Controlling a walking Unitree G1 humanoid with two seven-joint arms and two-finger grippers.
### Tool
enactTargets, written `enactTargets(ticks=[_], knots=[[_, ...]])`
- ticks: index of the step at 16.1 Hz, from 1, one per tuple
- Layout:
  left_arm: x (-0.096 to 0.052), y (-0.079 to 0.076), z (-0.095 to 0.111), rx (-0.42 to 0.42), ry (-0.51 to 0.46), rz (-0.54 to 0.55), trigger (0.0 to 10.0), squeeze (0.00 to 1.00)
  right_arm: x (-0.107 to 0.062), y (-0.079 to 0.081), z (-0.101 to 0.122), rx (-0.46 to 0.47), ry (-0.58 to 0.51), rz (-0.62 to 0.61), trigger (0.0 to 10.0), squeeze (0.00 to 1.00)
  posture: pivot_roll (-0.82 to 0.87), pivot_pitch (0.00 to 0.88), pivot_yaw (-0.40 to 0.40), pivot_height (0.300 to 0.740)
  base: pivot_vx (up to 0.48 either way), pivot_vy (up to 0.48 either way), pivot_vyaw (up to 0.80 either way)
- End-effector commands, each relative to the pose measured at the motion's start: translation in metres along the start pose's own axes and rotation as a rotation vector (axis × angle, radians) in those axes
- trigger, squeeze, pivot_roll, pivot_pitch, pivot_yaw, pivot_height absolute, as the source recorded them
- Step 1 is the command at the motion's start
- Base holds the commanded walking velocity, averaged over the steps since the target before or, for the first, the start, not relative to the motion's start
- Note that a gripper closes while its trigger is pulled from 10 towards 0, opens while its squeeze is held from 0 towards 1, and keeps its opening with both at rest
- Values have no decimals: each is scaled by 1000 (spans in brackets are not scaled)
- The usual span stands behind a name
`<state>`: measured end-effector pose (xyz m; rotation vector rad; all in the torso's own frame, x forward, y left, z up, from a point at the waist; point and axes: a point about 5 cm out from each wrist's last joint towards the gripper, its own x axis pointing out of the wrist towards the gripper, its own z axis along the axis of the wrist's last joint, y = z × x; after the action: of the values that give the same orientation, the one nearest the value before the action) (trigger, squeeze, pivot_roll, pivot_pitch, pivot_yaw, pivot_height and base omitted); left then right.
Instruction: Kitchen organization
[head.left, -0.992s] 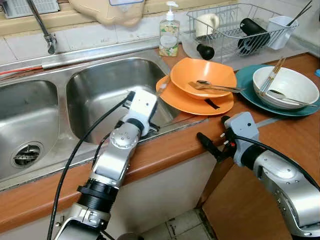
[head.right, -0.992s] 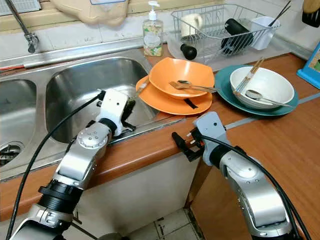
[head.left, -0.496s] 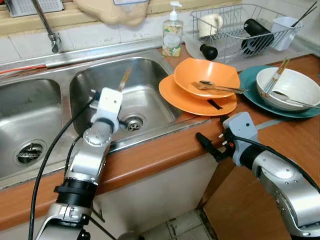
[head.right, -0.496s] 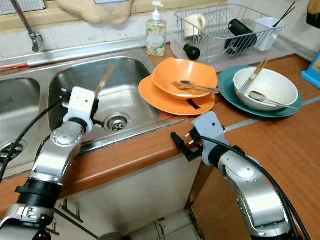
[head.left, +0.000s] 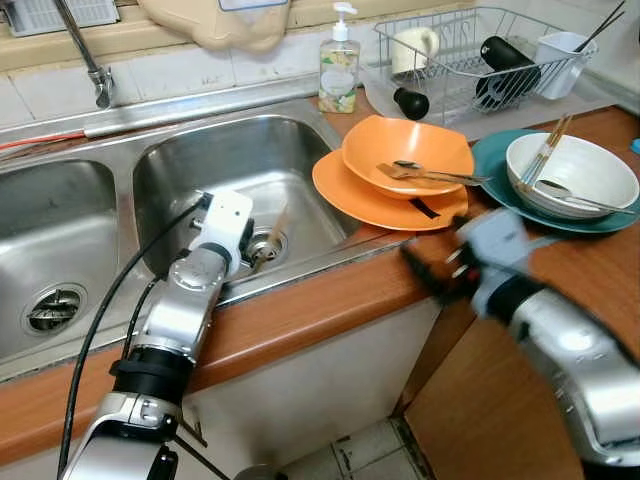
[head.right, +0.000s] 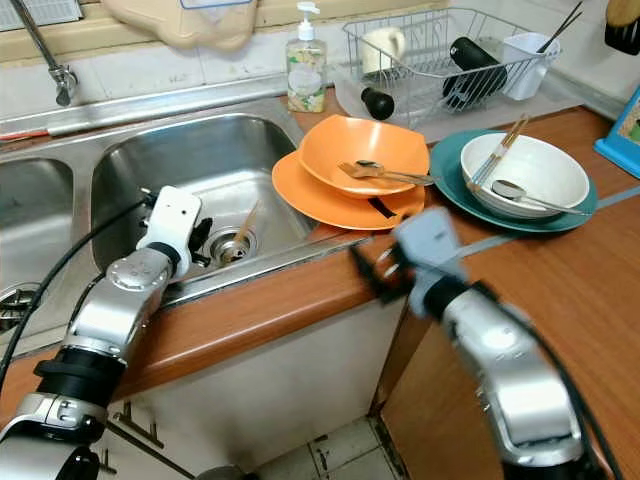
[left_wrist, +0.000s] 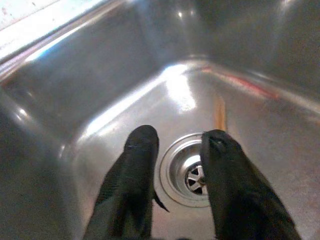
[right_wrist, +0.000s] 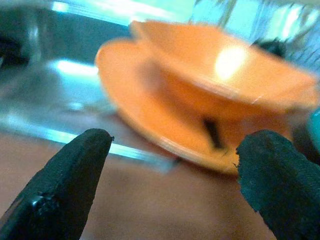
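Note:
My left gripper (left_wrist: 180, 140) is held above the right sink basin (head.left: 190, 165), at about rim height, and stands open with nothing between its fingers. A thin wooden chopstick (head.left: 272, 228) leans loose in the basin beside the drain, also seen as a brown streak (left_wrist: 220, 112) beyond the fingers. My right gripper (head.left: 428, 272), blurred by motion, is at the counter's front edge and open, facing the orange plate (right_wrist: 150, 115) and the orange bowl (right_wrist: 225, 70) stacked on it. A spoon (head.left: 430, 173) lies in that bowl.
A teal plate (head.left: 490, 160) carries a white bowl (head.left: 590, 185) with chopsticks and a spoon, to the right of the orange dishes. Behind them stand a wire dish rack (head.left: 455, 75) and a soap bottle (head.left: 339, 70). The faucet (head.left: 85, 55) rises at the back left.
My left gripper carried the chopstick from the orange plate over the basin, dropped lower and let it go by the drain. My right arm is now moving, blurred.

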<state>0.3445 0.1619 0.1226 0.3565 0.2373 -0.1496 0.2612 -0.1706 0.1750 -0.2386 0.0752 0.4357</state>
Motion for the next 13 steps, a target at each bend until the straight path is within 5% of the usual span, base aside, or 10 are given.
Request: enactTargets(ticks=[1, 2, 3, 4, 6, 7, 8, 9, 13], knots=[[0, 8, 8, -7, -40, 21, 10000, 1000, -2, -4, 13, 25, -77, -6, 10000, 1000, -60, 0, 62, 740, 0, 0, 0], [-3, 11, 13, -30, -94, 27, 10000, 1000, -4, -11, 25, 70, -148, -31, 10000, 1000, -60, 0, 64, 740, 0, 0, 0], [-5, 13, 16, -52, -133, 21, 10000, 847, -6, -17, 32, 96, -193, -57, 10000, 1000, -59, 0, 65, 740, 0, 0, 0], [-10, 12, 21, -94, -181, -10, 10000, 0, -7, -26, 38, 106, -224, -102, 10000, 1000, -59, 0, 64, 740, 0, 0, 0], [-21, 6, 29, -113, -258, -114, 10000, 0, -7, -41, 42, 78, -224, -180, 10000, 1000, -58, 0, 61, 740, 0, 0, 0], [-27, 1, 31, -114, -286, -170, 10000, 0, -7, -43, 40, 80, -214, -182, 10000, 651, -56, 0, 60, 740, 0, 0, 0], [-35, -5, 33, -114, -321, -243, 10000, 0, -6, -46, 37, 90, -200, -174, 10000, 173, -54, 0, 59, 740, 0, 0, 0], [-48, -13, 35, -122, -352, -331, 10000, 0, -7, -48, 30, 132, -177, -135, 10000, 0, -52, 0, 57, 740, 0, 0, 0], [-65, -25, 35, -110, -356, -462, 10000, 0, -5, -53, 16, 254, -136, -70, 10000, 0, -43, 0, 62, 740, 0, 0, 0]])
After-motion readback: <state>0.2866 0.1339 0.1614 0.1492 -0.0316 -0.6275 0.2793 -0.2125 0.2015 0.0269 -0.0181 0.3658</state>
